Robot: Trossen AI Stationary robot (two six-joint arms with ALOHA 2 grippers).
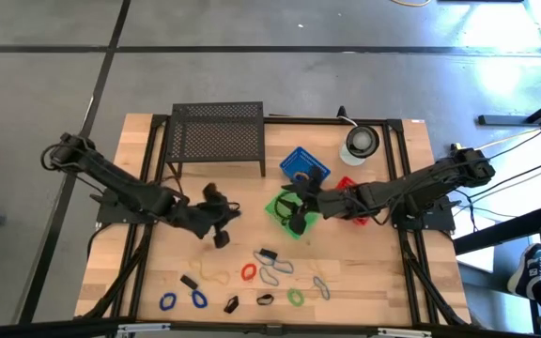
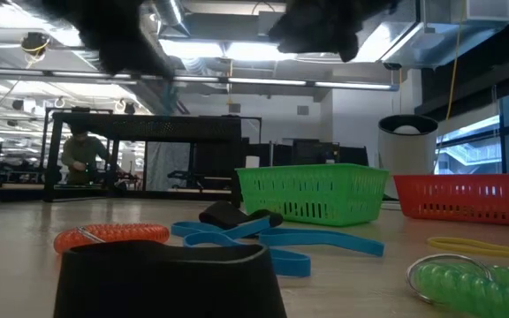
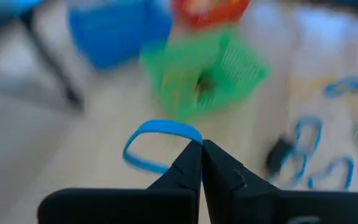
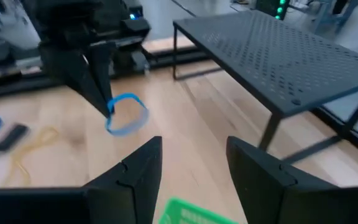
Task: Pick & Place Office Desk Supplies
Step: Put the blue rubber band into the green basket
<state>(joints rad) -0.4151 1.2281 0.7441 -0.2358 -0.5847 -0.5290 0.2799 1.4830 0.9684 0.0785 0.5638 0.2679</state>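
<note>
Left gripper [image 4: 109,107], fingers pinched together, is raised above the desk's middle; right gripper [image 4: 191,163] gapes beside it.

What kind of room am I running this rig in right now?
Most likely an open lab or workshop. The low view shows exposed ceiling ducts with strip lights, and a person at a bench far behind. The robot works on a wooden table standing on a bare concrete floor.

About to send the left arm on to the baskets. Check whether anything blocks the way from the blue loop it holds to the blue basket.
The left gripper is shut on the blue loop, lifted off the table. Only bare wood shows between it and the blue basket. The green basket sits just beside that line, with the right gripper open over it.
</note>
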